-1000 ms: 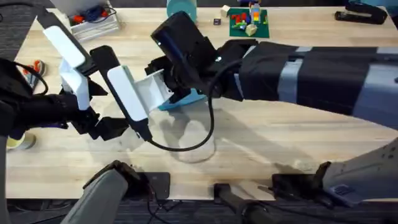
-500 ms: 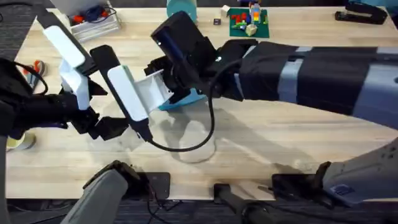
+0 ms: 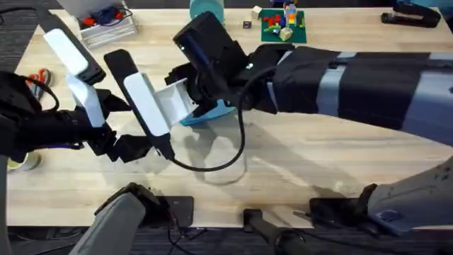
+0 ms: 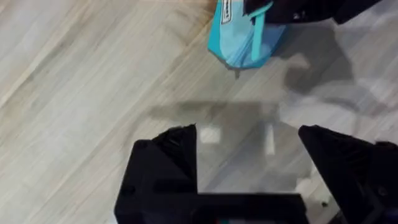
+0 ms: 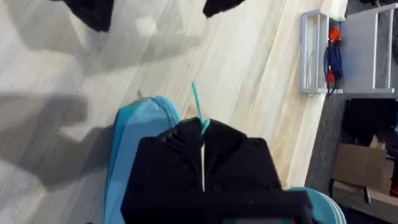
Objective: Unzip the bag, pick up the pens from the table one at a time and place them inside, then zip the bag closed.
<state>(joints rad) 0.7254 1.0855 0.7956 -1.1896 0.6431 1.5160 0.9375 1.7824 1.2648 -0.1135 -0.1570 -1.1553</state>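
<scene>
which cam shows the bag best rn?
Left wrist: the bag has one end in open view above bare table. Right wrist: the right hand covers part. Overhead: a sliver under the arms.

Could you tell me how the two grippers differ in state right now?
The left gripper has its fingers spread wide over bare table, holding nothing. The right gripper has its fingers shut on the bag's teal zipper pull. Both have black fingers.

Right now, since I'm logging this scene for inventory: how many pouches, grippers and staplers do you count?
light blue pouch: 1
grippers: 2, the left gripper and the right gripper
black stapler: 1
Total: 4
</scene>
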